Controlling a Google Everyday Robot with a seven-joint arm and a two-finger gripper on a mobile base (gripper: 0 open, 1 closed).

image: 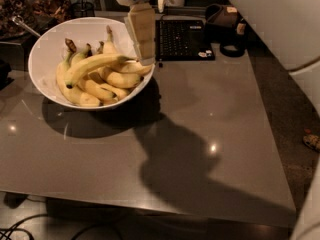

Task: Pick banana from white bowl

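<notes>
You're looking at an office-like room: a flat black keyboard (182, 38) on a glossy grey table (225, 109), dark cables (15, 232) underneath; the cream gripper (145, 59) hangs at the rim of the white bowl (46, 46).

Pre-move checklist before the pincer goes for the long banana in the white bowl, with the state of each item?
1. Long, smooth yellow banana in view, on top of the pile: ok.
2. Banana inside the wide, glossy white bowl: ok.
3. Pincer above the bowl's right rim, at the banana's stem end: ok.
4. Contact between pincer and banana: cannot tell.
5. Banana free of neighbours: not ok, it rests on the shorter yellow bananas.
6. Bowl flat on the grey table: ok.
</notes>
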